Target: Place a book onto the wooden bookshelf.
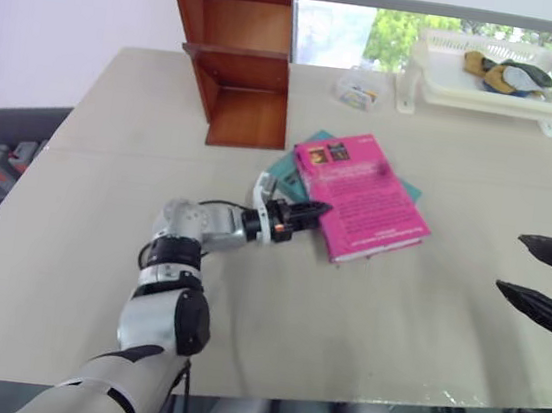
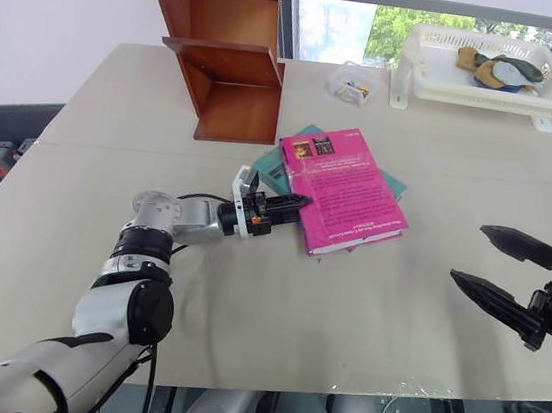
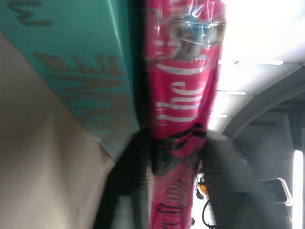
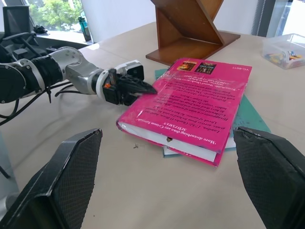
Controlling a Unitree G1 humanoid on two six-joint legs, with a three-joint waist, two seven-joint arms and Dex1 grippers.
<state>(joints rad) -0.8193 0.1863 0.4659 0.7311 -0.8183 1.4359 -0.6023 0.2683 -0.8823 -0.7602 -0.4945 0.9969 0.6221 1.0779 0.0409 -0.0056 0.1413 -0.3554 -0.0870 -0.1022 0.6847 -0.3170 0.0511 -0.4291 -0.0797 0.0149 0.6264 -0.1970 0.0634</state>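
The magenta-pink book [image 1: 362,202] lies flat on the table, on top of a teal-green book [image 1: 286,167]. My left gripper [image 1: 318,212] reaches in level from the left and is shut on the book's spine edge. In the left wrist view the pink spine [image 3: 181,95] sits between the two dark fingers [image 3: 128,181]. The wooden bookshelf [image 1: 240,51] stands at the table's far left, just beyond the books. My right gripper [image 1: 511,263] hovers open near the table's right edge, well clear of the book.
A white plastic basket [image 1: 471,93] with cloth items stands at the far right. A small clear box [image 1: 357,88] sits between it and the bookshelf. The beige table [image 1: 392,332] has bare surface in front of the books.
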